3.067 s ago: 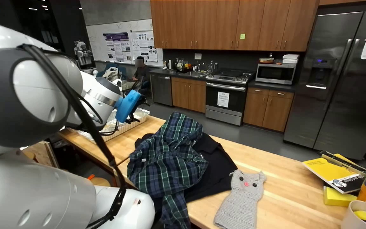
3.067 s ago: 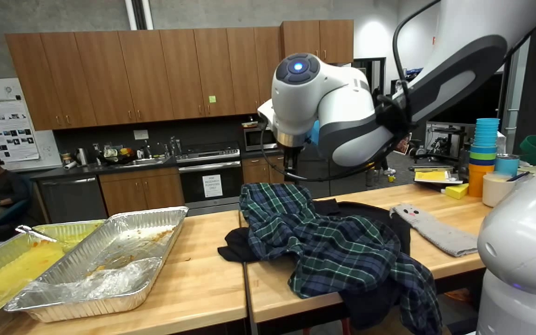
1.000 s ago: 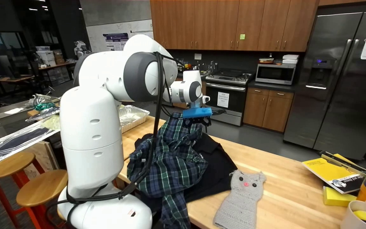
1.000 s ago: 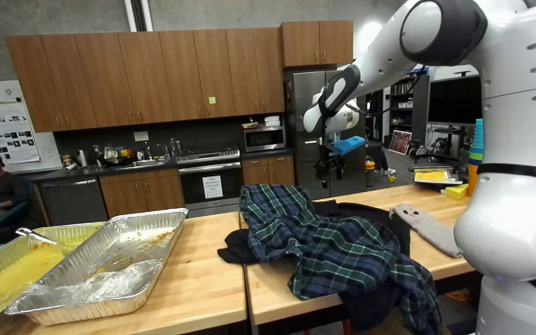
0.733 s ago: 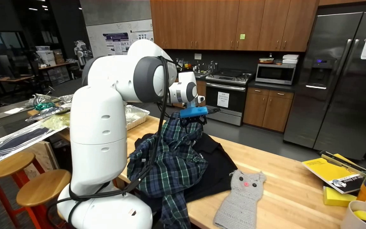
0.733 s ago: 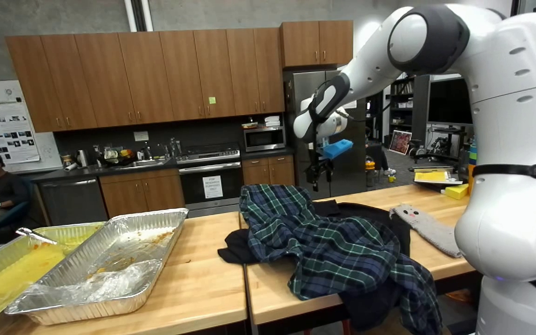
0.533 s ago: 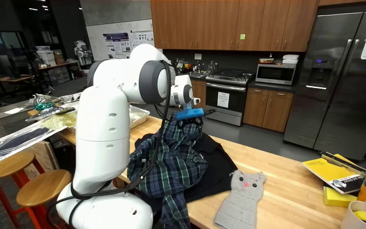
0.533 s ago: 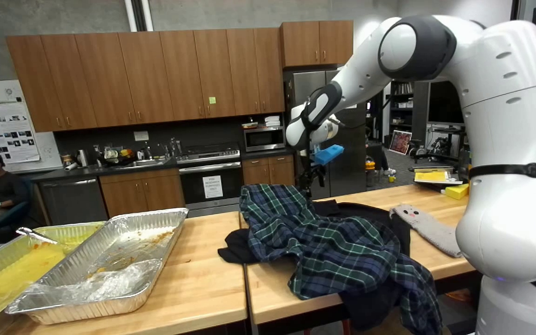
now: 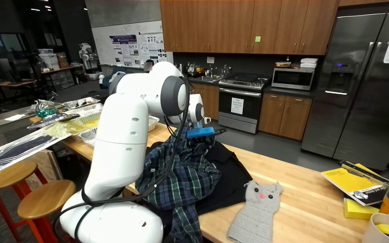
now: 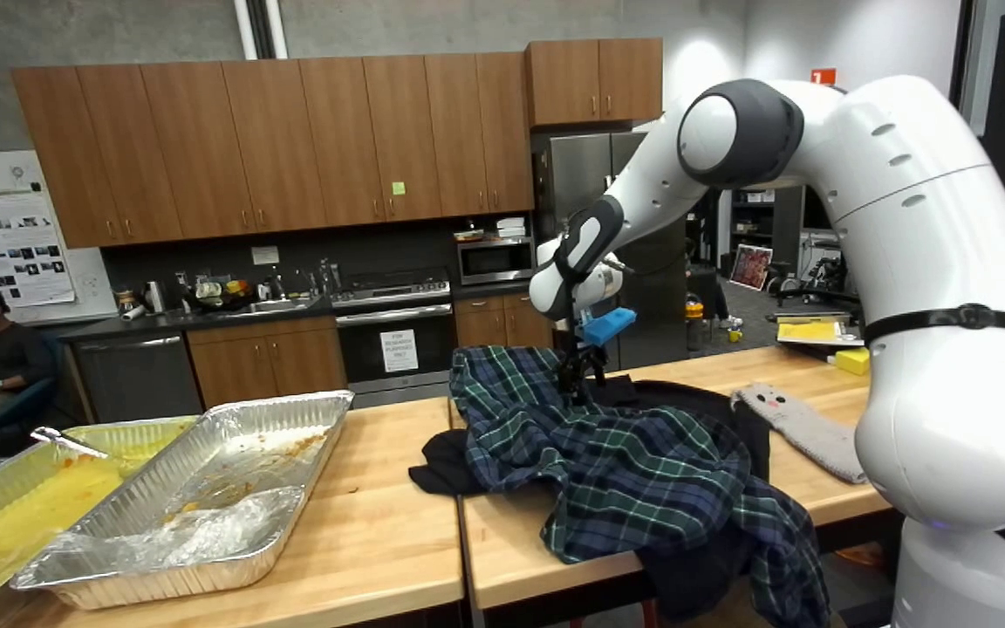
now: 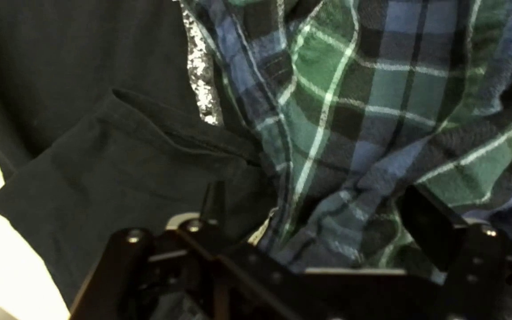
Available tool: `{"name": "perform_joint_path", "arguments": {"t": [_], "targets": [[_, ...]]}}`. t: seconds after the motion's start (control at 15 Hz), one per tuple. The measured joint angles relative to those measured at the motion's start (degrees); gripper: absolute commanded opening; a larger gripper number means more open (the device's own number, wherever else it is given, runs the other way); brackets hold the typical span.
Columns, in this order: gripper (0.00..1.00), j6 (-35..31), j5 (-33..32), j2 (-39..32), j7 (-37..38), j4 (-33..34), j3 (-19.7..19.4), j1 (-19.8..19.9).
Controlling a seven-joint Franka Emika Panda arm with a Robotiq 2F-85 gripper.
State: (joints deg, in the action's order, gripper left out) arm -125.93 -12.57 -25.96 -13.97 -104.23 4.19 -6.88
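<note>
My claw (image 11: 320, 211) is released, its fingers (image 11: 431, 226) spread wide over the plaid shirt (image 10: 616, 471), which lies rumpled on the bench (image 10: 511, 549), on top of a black garment (image 11: 127, 186). One finger stands over the black cloth, the other over plaid, so if I clench here I may snag both layers. The shirt looks soft and loosely folded: a shallow pinch could slip off, and a hard pull could drag everything toward the loose end (image 10: 782, 558) that hangs past the bench's edge.

The wrist view shows my spread clearly; in both exterior views my fingers melt into dark cloth. Those views show the loose end and a grey knitted cat (image 9: 258, 212), both missing from the wrist view. Whether I touch fabric, I cannot tell.
</note>
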Motion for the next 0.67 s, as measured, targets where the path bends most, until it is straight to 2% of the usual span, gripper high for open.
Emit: {"name": "perform_joint_path", "arguments": {"t": [0.33,0.67], "targets": [[1.0,-5.1,0.0,1.1,-0.1,-2.7,-0.1,1.4],[1.0,-14.8,-0.4,7.9,-0.1,-11.8,-0.2,2.3]]}}
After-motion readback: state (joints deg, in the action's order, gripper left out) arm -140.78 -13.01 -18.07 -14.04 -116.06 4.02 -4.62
